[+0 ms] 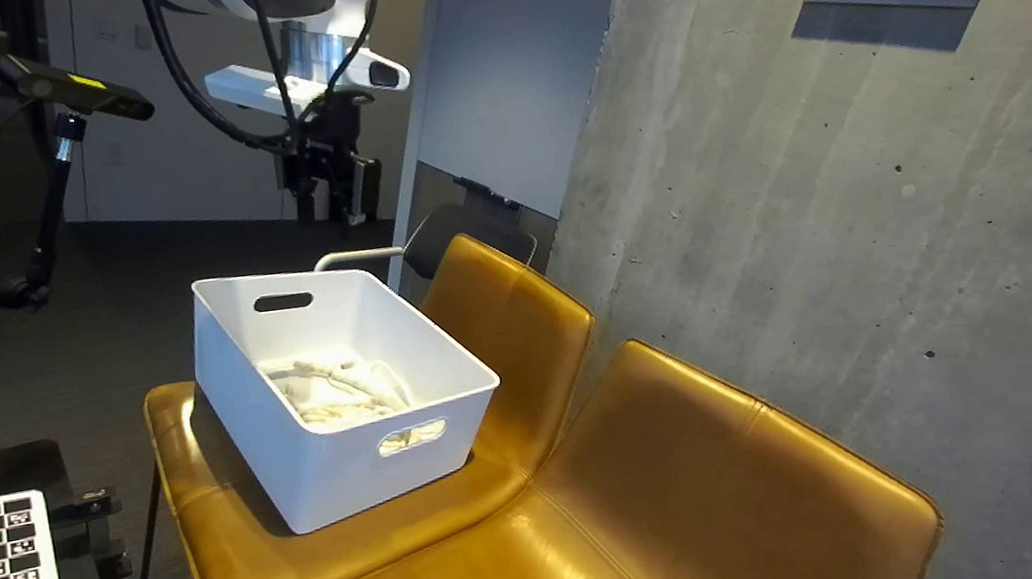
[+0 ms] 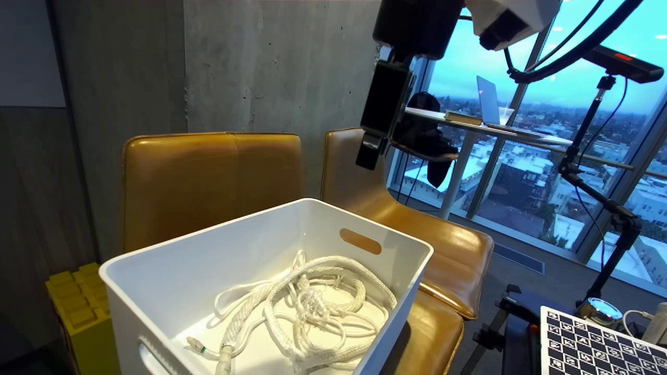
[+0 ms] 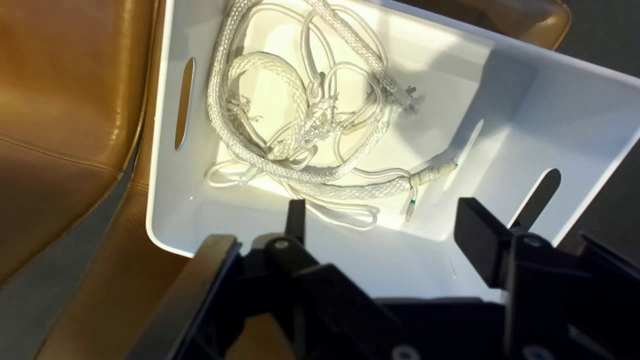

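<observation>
Tool [image 3: 381, 227] above bin [image 2: 224, 260], jaws apart; open air to bin's rim [image 2: 308, 201]. Chair back [image 1: 515, 315] beside bin. Rope [image 3: 315, 176] inside bin: white, braided, loosely coiled, frayed.

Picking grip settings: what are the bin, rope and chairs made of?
Bin: probably plastic, smooth satin; rounded, moulded-looking corners.
Rope: likely synthetic fibre, faint sheen; visible braid, frayed strands.
Chairs: leather or imitation, can't tell, glossy; bright highlights, seams.

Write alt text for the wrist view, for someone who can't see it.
A white bin holds tangled white rope, frayed in places, seen from above. Black fingers stand open and empty at the bottom; brown leather seating shows at left.
</observation>
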`<state>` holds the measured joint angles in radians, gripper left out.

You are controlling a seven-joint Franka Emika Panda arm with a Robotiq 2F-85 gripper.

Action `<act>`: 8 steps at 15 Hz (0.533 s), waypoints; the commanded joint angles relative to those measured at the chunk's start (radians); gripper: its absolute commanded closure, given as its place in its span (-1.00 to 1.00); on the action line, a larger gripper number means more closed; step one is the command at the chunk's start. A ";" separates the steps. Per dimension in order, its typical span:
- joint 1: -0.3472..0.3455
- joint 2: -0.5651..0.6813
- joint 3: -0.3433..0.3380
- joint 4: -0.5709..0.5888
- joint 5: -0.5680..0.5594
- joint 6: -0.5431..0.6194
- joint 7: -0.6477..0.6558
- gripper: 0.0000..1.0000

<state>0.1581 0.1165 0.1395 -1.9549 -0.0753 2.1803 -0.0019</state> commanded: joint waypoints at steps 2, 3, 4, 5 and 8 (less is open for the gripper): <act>-0.022 -0.064 -0.012 -0.059 0.015 0.018 -0.004 -1.00; -0.014 -0.023 -0.005 -0.020 0.001 -0.003 0.001 -0.94; -0.019 -0.030 -0.007 -0.025 0.001 -0.003 0.000 -1.00; -0.022 -0.035 -0.007 -0.030 0.001 -0.003 0.000 -1.00; -0.023 -0.039 -0.007 -0.034 0.001 -0.003 0.000 -1.00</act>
<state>0.1339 0.0770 0.1331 -1.9910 -0.0745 2.1803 -0.0018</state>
